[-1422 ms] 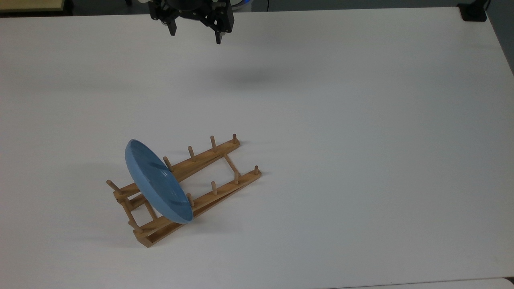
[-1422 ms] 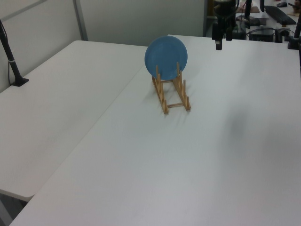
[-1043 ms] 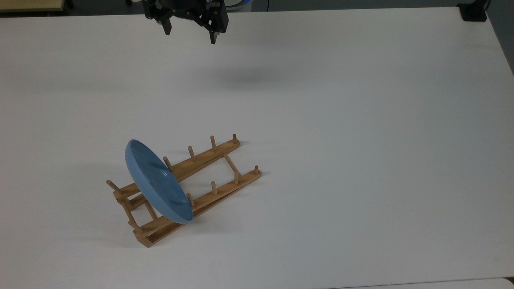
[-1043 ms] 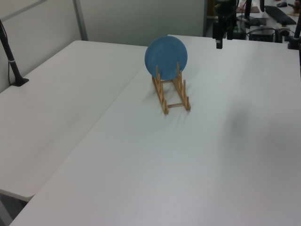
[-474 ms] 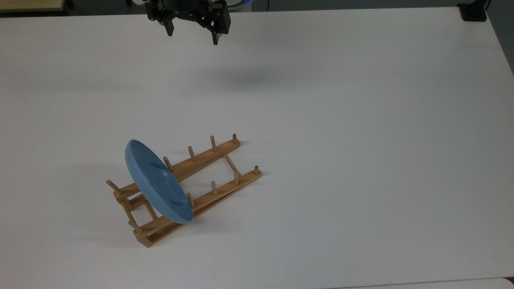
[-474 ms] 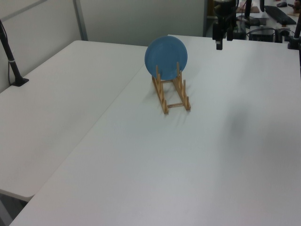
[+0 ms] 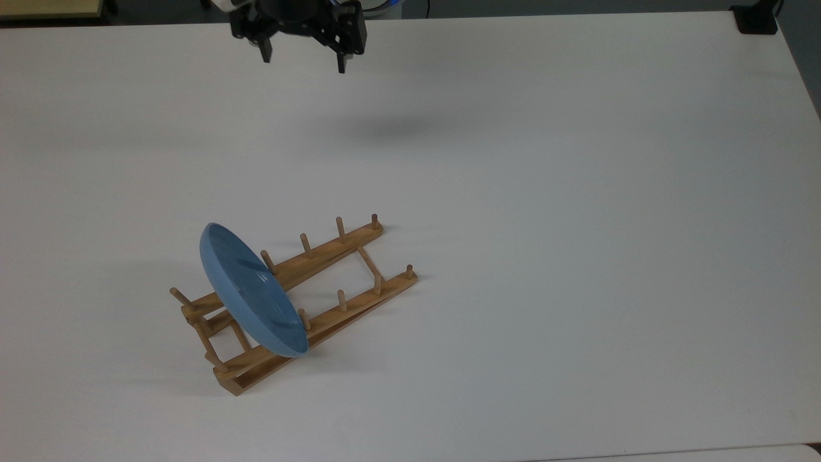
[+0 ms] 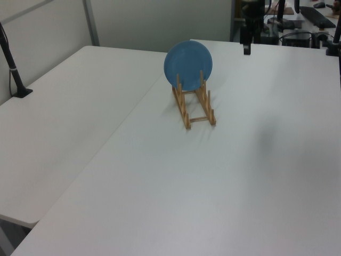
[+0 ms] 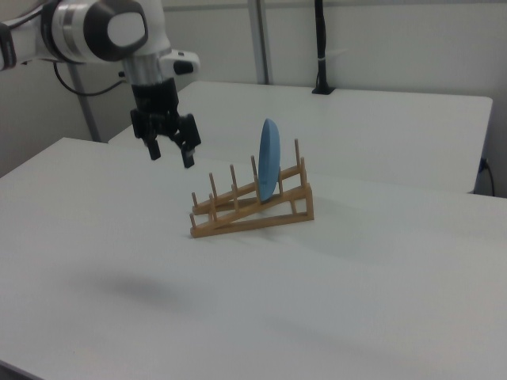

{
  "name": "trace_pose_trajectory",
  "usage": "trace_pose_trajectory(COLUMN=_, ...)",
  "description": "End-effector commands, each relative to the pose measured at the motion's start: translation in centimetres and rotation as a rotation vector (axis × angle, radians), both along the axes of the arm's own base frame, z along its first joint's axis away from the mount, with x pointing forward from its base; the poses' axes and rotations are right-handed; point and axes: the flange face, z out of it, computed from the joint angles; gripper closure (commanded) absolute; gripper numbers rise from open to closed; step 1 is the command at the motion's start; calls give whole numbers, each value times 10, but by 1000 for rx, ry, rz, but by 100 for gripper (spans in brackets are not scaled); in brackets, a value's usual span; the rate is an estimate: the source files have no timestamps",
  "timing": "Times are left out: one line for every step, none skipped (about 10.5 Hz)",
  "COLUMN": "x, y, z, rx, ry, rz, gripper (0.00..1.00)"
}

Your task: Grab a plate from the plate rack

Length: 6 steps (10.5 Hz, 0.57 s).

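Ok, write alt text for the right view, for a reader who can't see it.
A light-blue plate stands on edge in a wooden plate rack on a white table. To the right view's left of the rack, a robot arm's open black claw hangs above the table, holding nothing and apart from the plate.

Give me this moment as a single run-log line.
gripper: open, holds nothing, high above table | plate: on edge in plate rack | pick: not started

Lt-blue round plate (image 7: 251, 292) is held upright on edge between pegs nr raised end of lt-brown wooden plate rack (image 7: 333, 260), w/ remaining slots unfilled.
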Motion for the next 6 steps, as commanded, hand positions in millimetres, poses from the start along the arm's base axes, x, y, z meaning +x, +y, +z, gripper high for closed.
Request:
trace_pose_trajectory(x=15, y=-4, z=44, rx=-82, ry=-171, rz=86, gripper=0)
trace_pose_trajectory(x=28, y=-5, z=52, rx=-125, ry=-276, rz=127, gripper=0)
trace_pose_trajectory(x=41, y=-11, z=51, rx=-183, ry=-348, rz=147, gripper=0)
trace_pose_trajectory(x=54, y=-18, z=51, rx=-259, ry=-418, rz=175, gripper=0)
trace_pose_trajectory(x=70, y=-22, z=38, rx=-313, ry=-459, rz=206, gripper=4)
trace_pose_trajectory(x=83, y=-26, z=23, rx=-356, ry=-488, rz=235, gripper=9)
